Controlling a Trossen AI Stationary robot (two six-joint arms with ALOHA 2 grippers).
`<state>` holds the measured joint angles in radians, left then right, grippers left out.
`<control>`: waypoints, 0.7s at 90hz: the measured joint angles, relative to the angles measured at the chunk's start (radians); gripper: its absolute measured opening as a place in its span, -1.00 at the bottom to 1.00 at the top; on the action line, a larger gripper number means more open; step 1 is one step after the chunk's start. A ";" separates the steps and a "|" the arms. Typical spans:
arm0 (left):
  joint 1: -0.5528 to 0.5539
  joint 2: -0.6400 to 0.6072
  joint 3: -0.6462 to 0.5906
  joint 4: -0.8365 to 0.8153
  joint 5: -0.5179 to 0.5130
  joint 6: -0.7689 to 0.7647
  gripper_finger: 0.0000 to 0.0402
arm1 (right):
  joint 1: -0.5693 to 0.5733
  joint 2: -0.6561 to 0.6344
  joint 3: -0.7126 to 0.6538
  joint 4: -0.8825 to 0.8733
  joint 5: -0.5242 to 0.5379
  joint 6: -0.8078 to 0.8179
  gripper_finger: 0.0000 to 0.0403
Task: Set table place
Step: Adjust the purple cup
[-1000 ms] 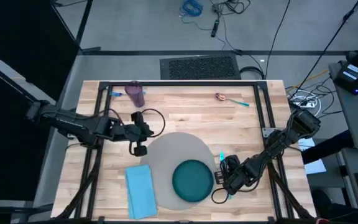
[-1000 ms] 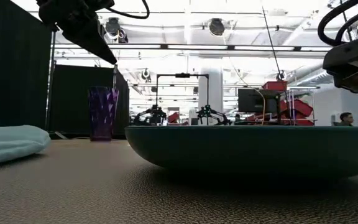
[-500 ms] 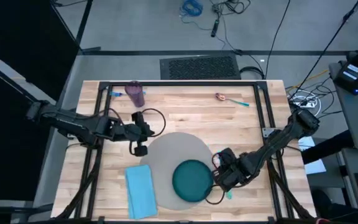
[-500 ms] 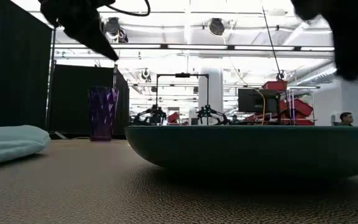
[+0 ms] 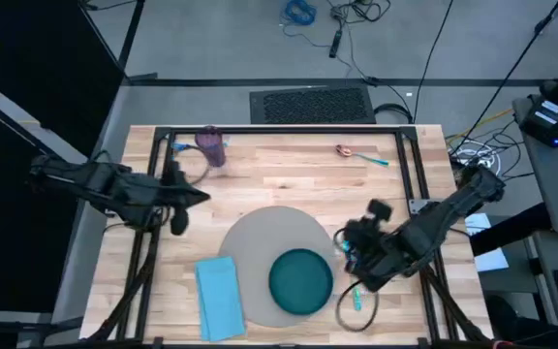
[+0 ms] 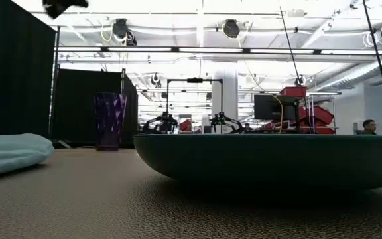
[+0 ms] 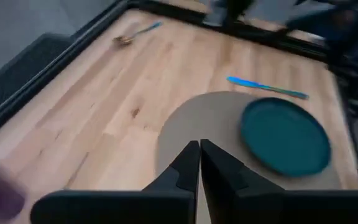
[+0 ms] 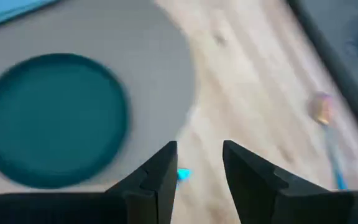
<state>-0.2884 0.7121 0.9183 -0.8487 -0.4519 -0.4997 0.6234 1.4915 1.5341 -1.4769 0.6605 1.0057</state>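
Item one, my right gripper [image 5: 349, 254]: raised above the table [image 5: 289, 165], fingers [image 8: 160, 171] parted with a clear gap, nothing held. Just under and a little behind it lies a blue-handled utensil [image 5: 355, 297] on the bare wood, close beside the placemat's edge; which kind of utensil I cannot tell. Item two, my left gripper [image 5: 200, 197]: hanging over the wood on its own side, fingers [image 7: 188, 163] closed together and empty. Ahead of its fingertips sits the round grey placemat [image 5: 260, 237], and on the placemat's far part from it the dark teal plate [image 5: 300, 281]. Item three, the light blue cloth napkin [image 5: 220, 296]: beside the placemat on my left gripper's side, overlapping its rim slightly. Item four, outstanding pieces: a purple tumbler [image 5: 211, 147] well beyond my left gripper at the table's back edge, and a spoon with a blue handle [image 5: 359, 154] far ahead of my right gripper. Step in hand, as I judge it: between placements, plate and napkin done. The next move calls for reaching to the back edge, closing on the tumbler or spoon, and bringing it beside the plate.
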 joint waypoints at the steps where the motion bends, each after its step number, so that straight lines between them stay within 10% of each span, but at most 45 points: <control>1: -0.003 -0.003 -0.004 -0.006 -0.015 -0.014 -1.00 | -0.001 -0.012 -0.012 0.006 0.007 0.001 -0.42; 21: 0.013 -0.024 -0.119 0.026 -0.181 -0.072 -1.00 | -0.094 -0.300 -0.407 0.435 -0.016 -0.155 -0.42; 37: 0.220 0.006 -0.139 0.255 -0.194 0.185 -1.00 | -0.374 -0.492 -0.751 1.027 -0.313 -0.503 -0.42; 51: 0.555 0.033 -0.138 0.508 0.096 0.434 -1.00 | -0.672 -0.512 -0.887 1.399 -0.657 -0.707 -0.42; 63: 0.855 0.125 -0.112 0.599 0.369 0.483 -1.00 | -0.838 -0.442 -0.890 1.466 -0.725 -0.730 -0.42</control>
<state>0.5671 0.8374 0.8063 -0.2499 -0.0828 -0.0168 -0.2141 1.0490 0.6438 -0.0107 -0.0649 0.2761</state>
